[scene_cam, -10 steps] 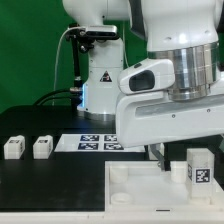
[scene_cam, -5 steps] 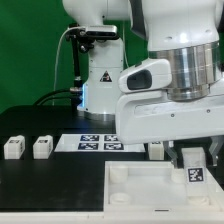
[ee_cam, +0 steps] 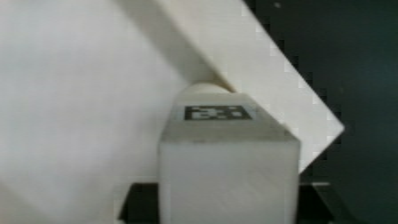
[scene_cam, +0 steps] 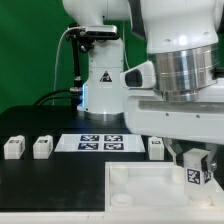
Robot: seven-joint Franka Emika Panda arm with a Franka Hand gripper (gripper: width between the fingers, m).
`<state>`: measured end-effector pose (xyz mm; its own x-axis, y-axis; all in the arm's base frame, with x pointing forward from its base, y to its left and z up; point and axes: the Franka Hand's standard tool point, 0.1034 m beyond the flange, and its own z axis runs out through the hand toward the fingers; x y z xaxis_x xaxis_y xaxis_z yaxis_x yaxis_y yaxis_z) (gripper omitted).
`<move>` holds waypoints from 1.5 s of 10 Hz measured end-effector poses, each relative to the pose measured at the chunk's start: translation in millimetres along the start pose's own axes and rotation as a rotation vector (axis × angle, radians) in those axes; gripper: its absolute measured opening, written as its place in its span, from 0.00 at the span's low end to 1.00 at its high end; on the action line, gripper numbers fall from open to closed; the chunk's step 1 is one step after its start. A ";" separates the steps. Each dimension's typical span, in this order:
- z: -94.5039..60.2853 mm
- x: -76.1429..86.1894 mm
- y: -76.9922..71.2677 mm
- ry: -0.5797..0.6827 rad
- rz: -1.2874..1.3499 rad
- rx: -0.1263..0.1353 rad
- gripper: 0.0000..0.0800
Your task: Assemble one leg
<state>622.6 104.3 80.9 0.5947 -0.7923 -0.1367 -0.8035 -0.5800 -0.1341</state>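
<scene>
**Leg gripped, upright over the panel: target is straight down**

Jaws are clenched on the leg (scene_cam: pixel 194 175). It sits at about 4 o'clock in the exterior view, over the big white panel (scene_cam: pixel 140 188) and near the panel's edge on the exterior view's right. I can't tell whether its foot touches the panel.

Key relation: the leg sits square between the jaws, with its long axis vertical and in line with them. Anything it mates with lies at 6 o'clock from it. Its tag (scene_cam: pixel 194 177) faces the exterior camera.

In the wrist view the leg (ee_cam: pixel 222 170) fills the foreground and hides whatever is under it. Behind it a panel edge cuts diagonally, with black worktop (ee_cam: pixel 347 40) beyond.

One corner socket (scene_cam: pixel 118 173) shows at 9 o'clock from the leg, right beside it.

Spare legs on the worktop:
- two at far 9 o'clock (scene_cam: pixel 13 148) (scene_cam: pixel 41 147)
- one (scene_cam: pixel 156 148) at 10 o'clock, near the marker board (scene_cam: pixel 100 143)

Judgement: the next move needs a twist, to screw the leg in. Any tilt or offset risks jamming on the socket rim.
</scene>
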 end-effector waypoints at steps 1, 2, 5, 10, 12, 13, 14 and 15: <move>0.7 0.5 -1.3 -0.007 0.167 0.027 0.37; 1.9 -0.8 -2.0 -0.024 0.372 0.047 0.37; 1.7 -0.3 -1.6 -0.047 0.513 0.057 0.37; 1.8 -12.8 -6.5 -0.031 -0.076 0.017 0.80; 2.7 -9.6 -4.9 -0.024 -0.235 0.022 0.81; 3.2 -10.0 -4.7 -0.014 -0.377 0.011 0.81; 4.9 -12.0 -4.5 0.011 -0.596 -0.028 0.81; 7.4 -15.5 -5.3 0.020 -0.753 -0.055 0.81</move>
<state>617.8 121.1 76.4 0.9835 -0.1807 -0.0093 -0.1803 -0.9743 -0.1349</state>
